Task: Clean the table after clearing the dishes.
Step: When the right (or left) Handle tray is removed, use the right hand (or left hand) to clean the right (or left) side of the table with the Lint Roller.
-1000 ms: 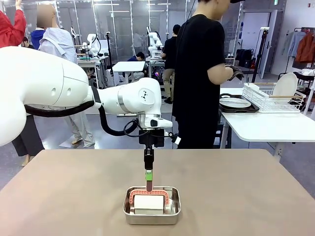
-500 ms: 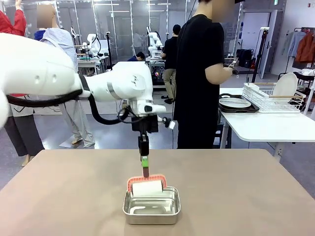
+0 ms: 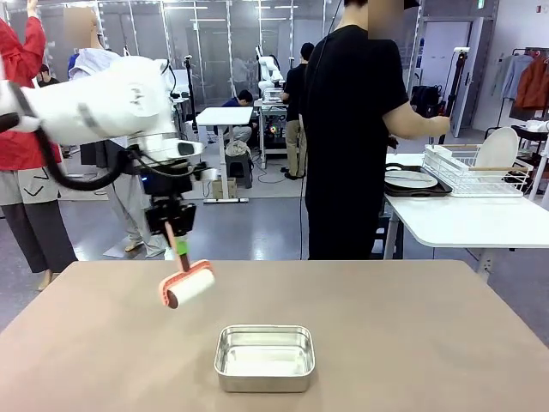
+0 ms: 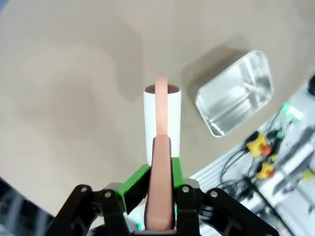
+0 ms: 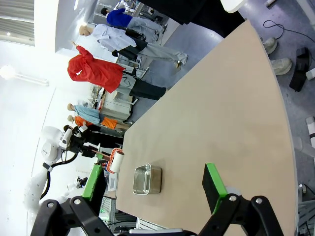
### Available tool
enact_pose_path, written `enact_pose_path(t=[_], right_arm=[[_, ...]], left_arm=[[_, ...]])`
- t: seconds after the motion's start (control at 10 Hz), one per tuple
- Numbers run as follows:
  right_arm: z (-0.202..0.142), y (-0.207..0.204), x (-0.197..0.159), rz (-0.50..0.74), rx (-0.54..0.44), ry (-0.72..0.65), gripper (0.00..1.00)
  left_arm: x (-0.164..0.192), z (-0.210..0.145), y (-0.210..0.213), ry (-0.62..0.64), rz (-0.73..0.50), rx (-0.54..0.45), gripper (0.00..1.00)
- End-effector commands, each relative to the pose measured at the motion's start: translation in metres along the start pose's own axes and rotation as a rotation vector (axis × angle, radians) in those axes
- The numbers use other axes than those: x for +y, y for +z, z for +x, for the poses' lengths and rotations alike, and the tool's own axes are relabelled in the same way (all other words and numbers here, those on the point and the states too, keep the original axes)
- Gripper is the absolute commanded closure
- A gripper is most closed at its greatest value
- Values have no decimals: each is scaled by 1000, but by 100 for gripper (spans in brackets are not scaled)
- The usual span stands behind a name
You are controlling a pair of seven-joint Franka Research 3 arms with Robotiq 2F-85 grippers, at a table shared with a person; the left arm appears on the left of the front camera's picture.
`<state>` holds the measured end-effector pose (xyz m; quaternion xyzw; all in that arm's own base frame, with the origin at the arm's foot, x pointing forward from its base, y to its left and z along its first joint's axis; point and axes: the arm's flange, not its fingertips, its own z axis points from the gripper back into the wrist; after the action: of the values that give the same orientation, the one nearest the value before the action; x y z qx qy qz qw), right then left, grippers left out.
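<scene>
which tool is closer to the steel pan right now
Left. The left tool, shut on the lint roller, hangs above the table just left of the steel pan; the right tool, open, is far from it near the table's edge.

Plain matte beige-brown bench [image 3: 412, 326]; shiny silver pan [image 3: 264, 357]; white roller [image 3: 187, 285] with salmon-pink frame and handle; black left gripper [image 3: 176, 243], green-padded jaws; white left arm [image 3: 103, 107].
</scene>
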<state>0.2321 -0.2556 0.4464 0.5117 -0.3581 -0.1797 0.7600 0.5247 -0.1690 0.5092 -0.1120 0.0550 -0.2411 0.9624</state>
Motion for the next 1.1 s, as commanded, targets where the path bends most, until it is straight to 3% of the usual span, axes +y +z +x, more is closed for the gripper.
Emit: enact_pose_path(t=[0.0,0.1,0.2,0.6,0.7,0.8,0.9,1.0], right_arm=[[1,-1,2,4,-10,6,0],[1,-1,2,4,-10,6,0],[1,-1,2,4,-10,6,0],[1,-1,2,4,-10,6,0],[1,-1,2,4,-10,6,0],[1,-1,2,4,-10,6,0],[1,-1,2,4,-10,6,0],[1,-1,2,4,-10,6,0]], left_arm=[[3,-24,-24,307,-43,-137,82],[-1,-22,-25,174,-8,-176,82],[18,-13,-8,163,-24,-40,82],[18,-13,-8,163,-24,-40,82],[15,-15,-16,189,-34,-63,77],[34,-6,-27,310,-53,-115,77],[49,-4,-41,362,-155,-110,77],[56,-7,-54,399,-177,-136,77]])
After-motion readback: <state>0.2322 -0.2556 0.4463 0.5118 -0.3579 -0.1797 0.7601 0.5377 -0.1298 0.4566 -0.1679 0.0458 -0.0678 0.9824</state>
